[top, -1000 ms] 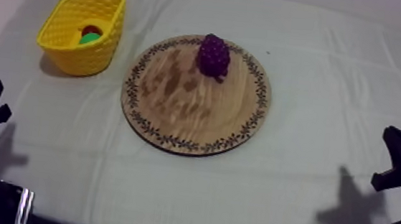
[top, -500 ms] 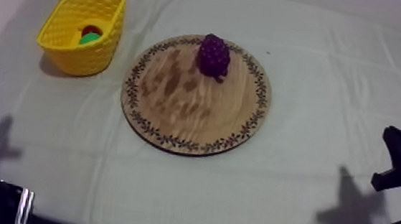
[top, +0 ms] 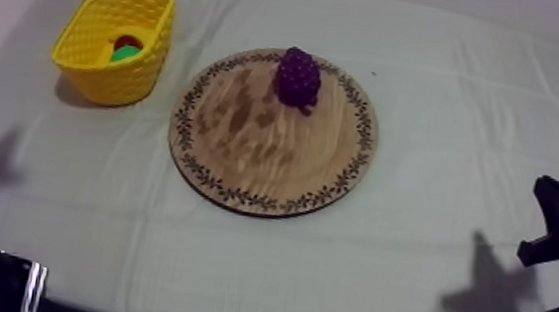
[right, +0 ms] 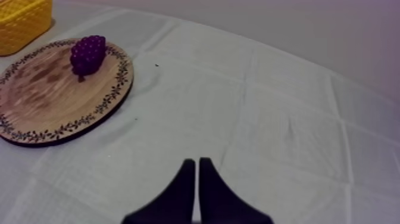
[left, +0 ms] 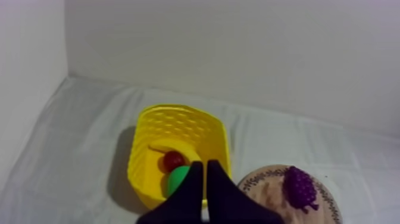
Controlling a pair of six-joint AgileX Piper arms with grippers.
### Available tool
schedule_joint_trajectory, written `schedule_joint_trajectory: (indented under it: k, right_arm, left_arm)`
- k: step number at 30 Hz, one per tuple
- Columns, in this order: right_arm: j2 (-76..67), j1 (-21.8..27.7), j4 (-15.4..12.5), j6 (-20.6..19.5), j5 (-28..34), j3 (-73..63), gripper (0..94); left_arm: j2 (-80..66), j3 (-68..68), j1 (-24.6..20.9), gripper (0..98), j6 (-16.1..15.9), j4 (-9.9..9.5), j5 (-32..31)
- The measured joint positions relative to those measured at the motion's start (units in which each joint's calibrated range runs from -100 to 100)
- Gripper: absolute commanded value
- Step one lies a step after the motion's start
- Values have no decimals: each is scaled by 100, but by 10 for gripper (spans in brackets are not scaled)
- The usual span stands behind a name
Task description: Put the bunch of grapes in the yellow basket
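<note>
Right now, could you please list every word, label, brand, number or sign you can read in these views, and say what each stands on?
There is no readable text: no word, label, brand, number or sign shows in any view.
The wooden board carries only a decorative pattern round its rim, not letters.
The yellow basket, the bunch of grapes and the cloth bear no markings.

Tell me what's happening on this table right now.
Nothing is held yet. The bunch of grapes lies on the wooden board, near its far rim. The left gripper, shut on nothing, hangs by the yellow basket, which holds a small red fruit and a green fruit. The right gripper, also shut, sits low, apart from the board.
</note>
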Motion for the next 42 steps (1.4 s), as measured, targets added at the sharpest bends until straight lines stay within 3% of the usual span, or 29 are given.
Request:
schedule_joint_trajectory:
  k: [14,24,42]
  right_arm:
    - [0,0,0,0,0,0,4]
    - [0,0,0,0,0,0,4]
    - [0,0,0,0,0,0,4]
  left_arm:
    - [2445,-2858,1281,0,898,-802,1467]
    - [4253,-4626,1991,0,1260,-828,2574]
    - [7708,-7603,2524,0,1695,-896,3448]
